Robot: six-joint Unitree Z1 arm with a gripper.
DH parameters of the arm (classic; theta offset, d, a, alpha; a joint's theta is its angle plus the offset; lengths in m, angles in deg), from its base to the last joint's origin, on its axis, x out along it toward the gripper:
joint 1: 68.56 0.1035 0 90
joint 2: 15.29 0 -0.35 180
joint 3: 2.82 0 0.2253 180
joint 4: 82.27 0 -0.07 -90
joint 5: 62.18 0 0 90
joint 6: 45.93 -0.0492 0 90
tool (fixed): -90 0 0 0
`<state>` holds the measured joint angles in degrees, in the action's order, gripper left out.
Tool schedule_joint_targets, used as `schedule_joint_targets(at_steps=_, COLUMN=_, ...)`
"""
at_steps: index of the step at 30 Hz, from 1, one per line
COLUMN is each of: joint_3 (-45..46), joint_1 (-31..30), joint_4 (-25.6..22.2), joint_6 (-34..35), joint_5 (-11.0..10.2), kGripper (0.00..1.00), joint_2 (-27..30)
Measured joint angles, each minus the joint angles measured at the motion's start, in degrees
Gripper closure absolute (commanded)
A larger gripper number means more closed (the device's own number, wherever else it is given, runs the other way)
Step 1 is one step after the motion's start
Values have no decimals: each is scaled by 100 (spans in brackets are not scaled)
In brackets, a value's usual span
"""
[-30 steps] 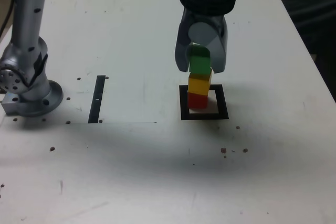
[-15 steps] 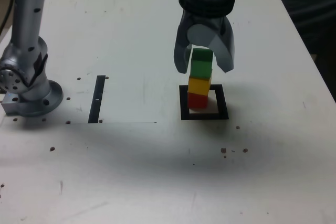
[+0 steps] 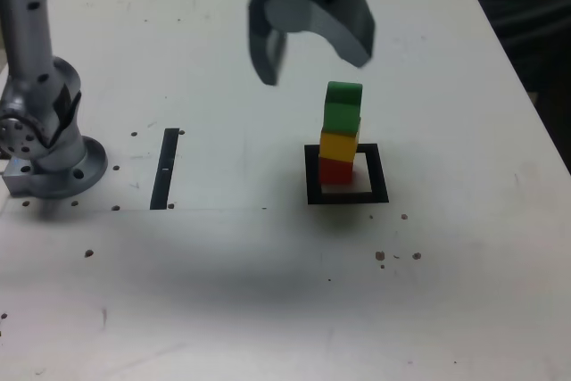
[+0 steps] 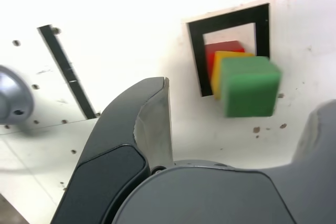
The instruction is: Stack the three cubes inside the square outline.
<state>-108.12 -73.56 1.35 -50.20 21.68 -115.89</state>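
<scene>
The green cube [image 3: 343, 109] sat on top of the yellow cube [image 3: 338, 145], which rested on the red cube [image 3: 335, 171], so all three made one upright stack. The layers were not quite flush: in the wrist view the green one was offset from the yellow, and the yellow from the red. The red cube stood within the square outline [image 3: 378, 173], toward the border on the exterior view's left, with white centre showing beside it.

The gripper [image 3: 312, 74] was spread open with nothing between its fingers, up and to the exterior view's left of the stack, apart from it. Farther toward that side lay the black strip [image 3: 165, 169] on the white surface [image 3: 223, 310], and beyond it stood a grey round-based stand [image 3: 62, 167].

The stacking itself looked finished, and the step in hand was most likely the retreat after release. The next move called for taking the arm clear with the fingers kept wide, without swinging back across the tower, since a brush against the green cube could have toppled so narrow a pile.
</scene>
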Motion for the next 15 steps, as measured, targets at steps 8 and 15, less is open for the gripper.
schedule_joint_targets(at_steps=8, joint_3=1414, joint_1=69, joint_4=-5, joint_6=382, joint_5=-132, kGripper=0, joint_2=756)
schedule_joint_targets(at_steps=15, joint_3=2562, joint_1=71, joint_4=285, joint_6=574, joint_5=23, kGripper=0, joint_2=1195)
